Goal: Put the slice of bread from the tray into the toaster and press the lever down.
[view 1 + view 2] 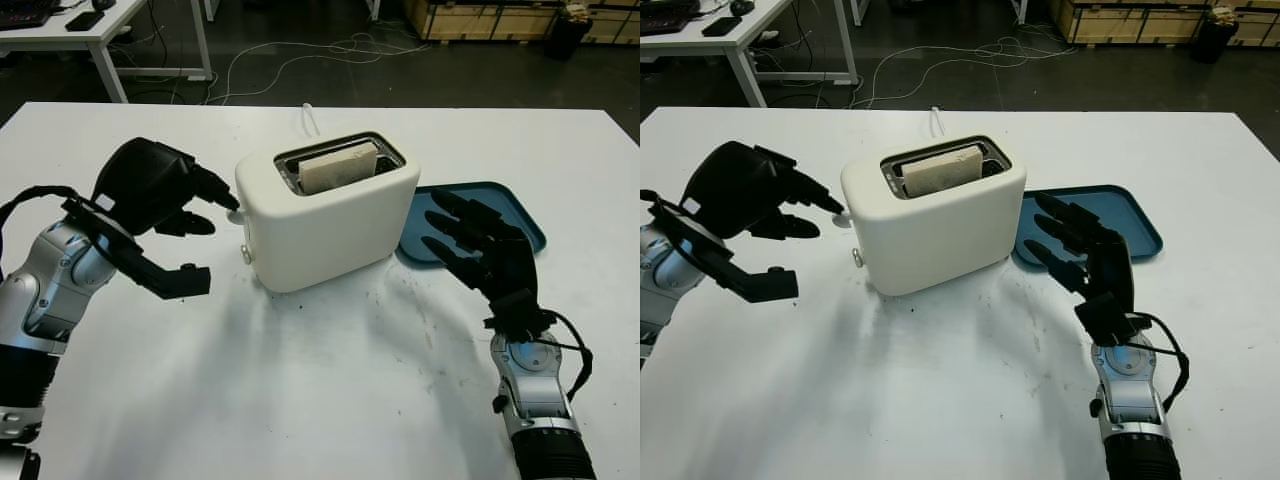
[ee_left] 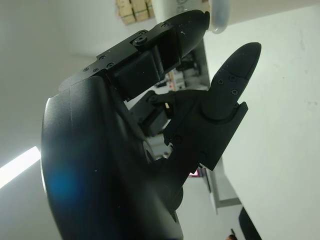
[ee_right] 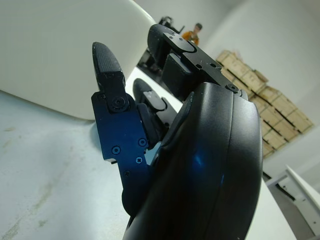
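Our left robot hand holds nothing and hangs at the toaster's end face, one fingertip reaching to the small pale lever there; we cannot tell for certain whether it touches the knob or sits just above it. Our right robot hand is open and empty too, raised on the other side of the toaster, between it and the blue tray, over the tray's near edge. The slice of bread already stands upright in the slot of the white toaster, its top edge showing at the rim, so we judge that only the lever is left. The knob looks small, smooth and rounded, so a fingertip could slide off it; we would bear on its top, pushing straight down. The lever is likely spring-loaded and should need a firm push before it catches. The toaster looks light and smooth-sided on the white bench, so it may tip or skid under an off-centre push; the right robot hand is near enough to steady its far side.
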`<action>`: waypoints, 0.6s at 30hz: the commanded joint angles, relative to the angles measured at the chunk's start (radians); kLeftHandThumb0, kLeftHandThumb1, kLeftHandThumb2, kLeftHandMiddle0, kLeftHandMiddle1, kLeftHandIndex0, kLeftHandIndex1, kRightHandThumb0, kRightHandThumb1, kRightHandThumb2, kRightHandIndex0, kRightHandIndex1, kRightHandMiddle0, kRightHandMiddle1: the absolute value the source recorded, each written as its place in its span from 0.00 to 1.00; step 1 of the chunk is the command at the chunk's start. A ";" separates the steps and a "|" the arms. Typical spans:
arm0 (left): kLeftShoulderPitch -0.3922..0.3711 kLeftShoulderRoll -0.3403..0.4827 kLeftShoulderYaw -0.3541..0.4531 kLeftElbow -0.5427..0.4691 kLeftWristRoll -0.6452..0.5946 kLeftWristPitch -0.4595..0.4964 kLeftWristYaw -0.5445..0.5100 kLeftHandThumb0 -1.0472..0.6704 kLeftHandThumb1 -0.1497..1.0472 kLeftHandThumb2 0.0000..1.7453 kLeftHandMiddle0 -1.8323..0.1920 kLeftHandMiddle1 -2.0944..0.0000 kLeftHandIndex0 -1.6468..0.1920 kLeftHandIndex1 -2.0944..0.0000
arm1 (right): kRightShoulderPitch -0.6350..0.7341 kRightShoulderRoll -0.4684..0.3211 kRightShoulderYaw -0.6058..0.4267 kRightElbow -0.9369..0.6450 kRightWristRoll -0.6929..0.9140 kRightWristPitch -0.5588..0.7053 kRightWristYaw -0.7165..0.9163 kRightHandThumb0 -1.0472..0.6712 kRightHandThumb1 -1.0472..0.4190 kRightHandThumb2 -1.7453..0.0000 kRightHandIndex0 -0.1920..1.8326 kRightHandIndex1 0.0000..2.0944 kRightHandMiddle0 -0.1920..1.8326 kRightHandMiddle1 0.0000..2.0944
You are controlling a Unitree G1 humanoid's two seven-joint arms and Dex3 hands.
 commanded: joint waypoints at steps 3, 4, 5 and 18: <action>-0.022 -0.004 -0.014 0.012 0.008 -0.001 0.011 0.34 0.61 0.00 0.40 0.55 0.21 1.00 | 0.006 -0.005 -0.001 -0.014 0.002 0.003 -0.003 0.36 0.09 1.00 0.51 0.00 0.47 0.00; -0.023 -0.005 -0.015 0.012 0.008 -0.001 0.012 0.34 0.61 0.00 0.40 0.55 0.21 1.00 | 0.005 -0.005 -0.001 -0.014 0.003 0.003 -0.002 0.36 0.09 1.00 0.51 0.00 0.47 0.00; -0.025 -0.005 -0.017 0.015 0.009 -0.003 0.014 0.34 0.61 0.00 0.40 0.55 0.21 1.00 | 0.004 -0.006 -0.001 -0.014 0.006 0.002 0.000 0.36 0.09 1.00 0.51 0.00 0.47 0.00; -0.027 -0.014 -0.027 0.035 -0.004 -0.037 0.030 0.36 0.61 0.00 0.39 0.49 0.19 0.99 | 0.011 -0.011 -0.003 -0.032 -0.006 0.013 -0.005 0.37 0.09 1.00 0.50 0.00 0.47 0.00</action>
